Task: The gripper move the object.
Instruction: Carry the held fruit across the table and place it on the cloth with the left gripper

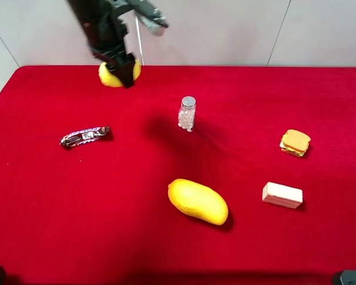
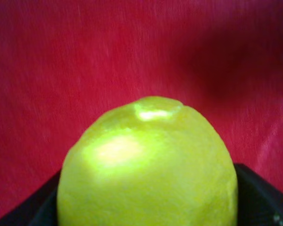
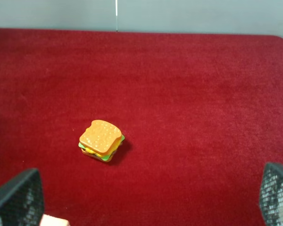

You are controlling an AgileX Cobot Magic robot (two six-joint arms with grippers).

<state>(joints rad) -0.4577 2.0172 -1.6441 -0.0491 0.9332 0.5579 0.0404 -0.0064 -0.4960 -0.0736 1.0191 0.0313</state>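
The lemon (image 1: 108,76) is small, round and yellow, at the far left back of the red table. My left gripper (image 1: 126,70) reaches down from the black arm and stands around it. In the left wrist view the lemon (image 2: 146,165) fills the space between the two black fingers (image 2: 259,197), which press against its sides. My left gripper (image 2: 146,207) is shut on the lemon. My right gripper (image 3: 151,202) is open and empty, its mesh fingers (image 3: 19,197) wide apart above the red cloth; it does not show in the exterior view.
A large orange-yellow mango (image 1: 197,201) lies front centre. A small bottle of white beads (image 1: 187,113) stands mid-table. A candy bar (image 1: 85,136) lies at left. A toy sandwich (image 1: 295,142) (image 3: 102,140) and a pink wafer block (image 1: 282,195) lie at right.
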